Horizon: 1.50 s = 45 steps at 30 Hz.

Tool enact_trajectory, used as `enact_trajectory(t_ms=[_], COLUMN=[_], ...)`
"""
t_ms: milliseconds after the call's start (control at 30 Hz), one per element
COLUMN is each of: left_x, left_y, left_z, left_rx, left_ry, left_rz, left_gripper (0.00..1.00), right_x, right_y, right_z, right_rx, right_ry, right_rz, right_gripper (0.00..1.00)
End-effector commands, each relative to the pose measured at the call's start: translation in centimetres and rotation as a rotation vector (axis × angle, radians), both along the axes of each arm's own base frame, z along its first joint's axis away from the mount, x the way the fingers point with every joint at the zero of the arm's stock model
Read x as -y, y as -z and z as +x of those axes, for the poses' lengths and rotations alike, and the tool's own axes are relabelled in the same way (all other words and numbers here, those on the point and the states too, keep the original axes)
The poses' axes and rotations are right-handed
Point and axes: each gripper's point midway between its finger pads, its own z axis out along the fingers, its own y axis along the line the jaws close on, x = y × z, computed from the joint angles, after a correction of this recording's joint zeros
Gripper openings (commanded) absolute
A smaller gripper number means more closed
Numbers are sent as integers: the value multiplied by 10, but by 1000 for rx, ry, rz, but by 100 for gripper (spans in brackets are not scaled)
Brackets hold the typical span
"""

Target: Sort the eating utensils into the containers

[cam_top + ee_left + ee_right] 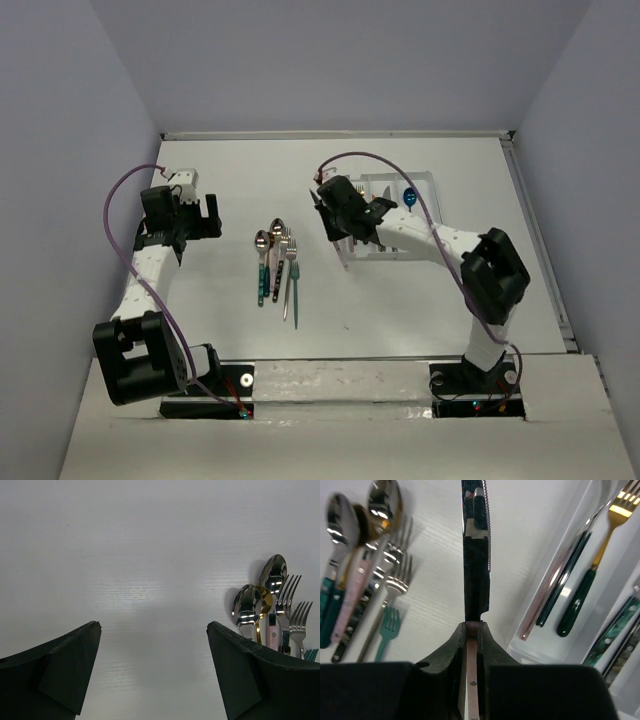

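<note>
The right gripper (472, 630) was clamped on a knife (476, 555), its blade running up the frame's centre; the white tray (540, 655) lay just right, its compartments slanting up-right; the left gripper (154, 627) hung spread, with loose utensils (272, 605) at frame right.

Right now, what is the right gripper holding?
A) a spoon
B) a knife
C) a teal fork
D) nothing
B: in the right wrist view the right gripper is shut on a knife, with the serrated blade edge sticking out past the fingers. The spoons and forks lie loose on the table.
</note>
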Motion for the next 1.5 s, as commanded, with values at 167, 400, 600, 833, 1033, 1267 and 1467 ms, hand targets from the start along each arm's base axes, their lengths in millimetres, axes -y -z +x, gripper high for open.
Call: enact_trajectory(t_ms=[167,400,600,833,1033,1267,1467], left_x=[0,1,-1,-2,-2,-3,-4], left_y=[-13,-11,-9,-4,-2,-3,-4], left_z=[1,1,0,0,0,0,0], left_rx=[51,49,44,30,24,29,31], left_ry=[15,20,17,14,15,13,10], left_rz=[-4,-9,-15,-20,-23,-21,-17], left_gripper=[99,99,99,99,99,99,99], right_x=[98,142,157,159,160,147,70], right_y=[-106,-64,-4,43,21,-40,-86], right_z=[91,120,136,127,119,106,57], right_rx=[289,251,169,82,91,149,199], right_ry=[273,402,445,463,438,391,219], right_rz=[121,38,-26,-65,-53,-43,20], right_gripper=[0,0,0,0,42,57,57])
